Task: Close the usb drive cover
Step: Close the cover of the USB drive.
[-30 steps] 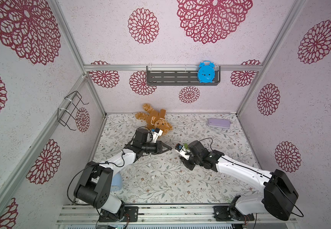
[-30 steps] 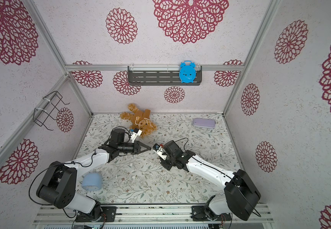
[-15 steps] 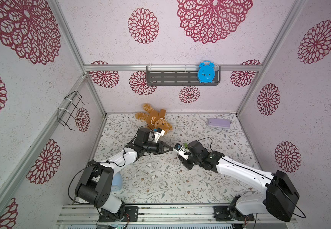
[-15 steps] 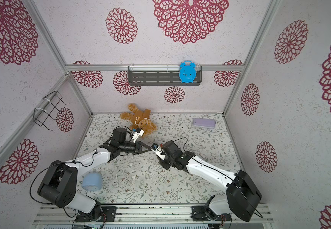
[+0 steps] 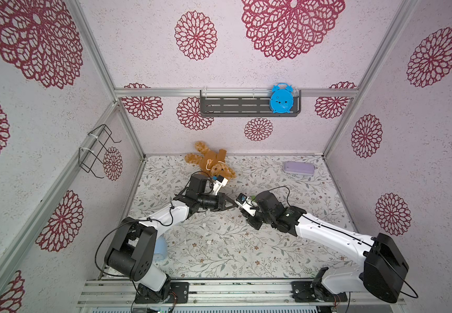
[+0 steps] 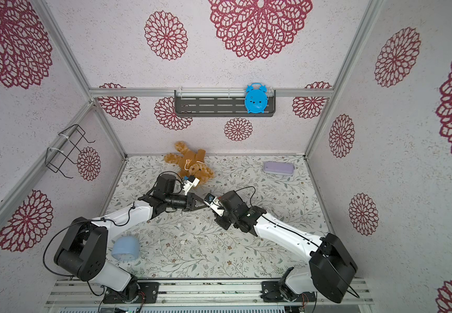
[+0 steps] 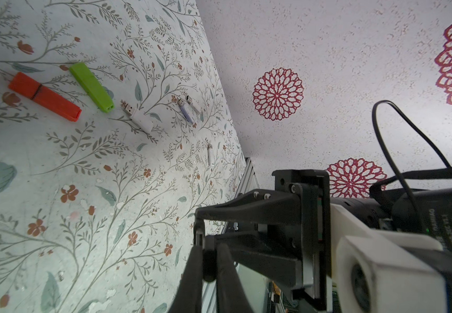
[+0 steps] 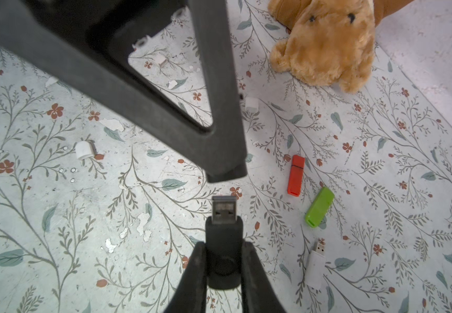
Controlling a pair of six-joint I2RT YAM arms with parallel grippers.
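My right gripper (image 8: 223, 250) is clamped on the small black plastic usb drive (image 8: 224, 233) by its round end, holding it up over the middle of the floral-print table (image 5: 219, 244) with the metal plug uncovered and pointing at my other arm. My left gripper (image 8: 226, 173) is pinched shut, tips just short of that plug and not touching it. I can't tell if anything's pinched in there. Down on the table near the middle lie a red usb stick (image 8: 296, 174), a lime-green usb stick (image 8: 319, 207) and a white usb stick (image 8: 315, 267) - and a fuzzy brown teddy bear (image 5: 211, 165) sits by the far edge.
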